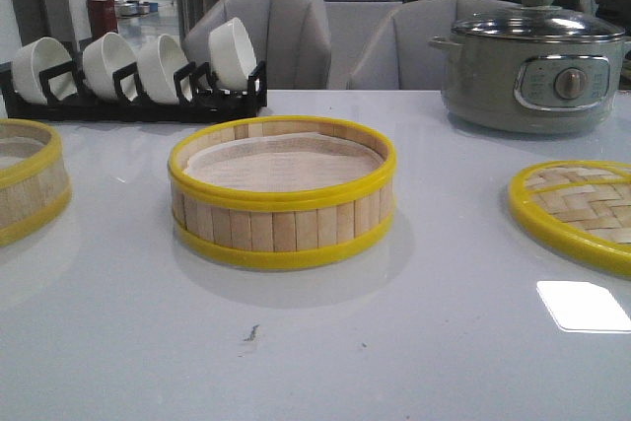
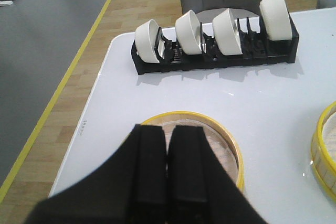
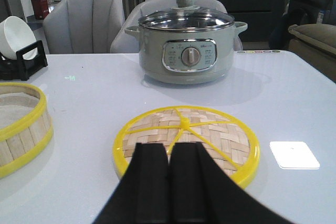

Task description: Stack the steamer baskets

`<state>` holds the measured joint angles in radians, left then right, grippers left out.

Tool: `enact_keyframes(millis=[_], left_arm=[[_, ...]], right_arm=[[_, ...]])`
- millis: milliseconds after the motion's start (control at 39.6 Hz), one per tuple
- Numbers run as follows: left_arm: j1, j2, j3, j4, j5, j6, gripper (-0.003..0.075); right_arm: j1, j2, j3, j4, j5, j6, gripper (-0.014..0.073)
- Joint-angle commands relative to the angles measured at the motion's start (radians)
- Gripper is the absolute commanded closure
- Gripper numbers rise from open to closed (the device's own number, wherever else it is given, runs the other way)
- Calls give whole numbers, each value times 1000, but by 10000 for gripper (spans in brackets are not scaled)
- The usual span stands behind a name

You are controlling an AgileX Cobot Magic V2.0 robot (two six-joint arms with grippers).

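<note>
One steamer basket with bamboo-slat walls, yellow rims and a pale liner stands in the middle of the white table. The second steamer basket is at the left edge of the front view, cut off. In the left wrist view my left gripper is shut and empty, raised over that left basket; the middle basket's rim shows at that view's edge. My right gripper is shut and empty, above the near side of the flat woven lid. The middle basket also shows in the right wrist view. Neither gripper shows in the front view.
The woven lid lies at the right. A grey electric pot with glass lid stands at the back right. A black rack with several white bowls stands at the back left. Grey chairs stand behind the table. The table's left edge is near the left basket.
</note>
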<state>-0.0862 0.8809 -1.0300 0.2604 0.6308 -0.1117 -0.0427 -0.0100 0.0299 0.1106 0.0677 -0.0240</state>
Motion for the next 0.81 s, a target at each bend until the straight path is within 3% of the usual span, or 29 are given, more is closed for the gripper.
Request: enact_keyframes(millis=[0,782], left_arm=[[-7,1,-39,12,-88,-9,632],[-7,1,-39,107,-146,-9,632]], right_arm=[[-7,-21,-14,5,-85,-8,558],[-7,-21,-14,5,-82,-8,558]])
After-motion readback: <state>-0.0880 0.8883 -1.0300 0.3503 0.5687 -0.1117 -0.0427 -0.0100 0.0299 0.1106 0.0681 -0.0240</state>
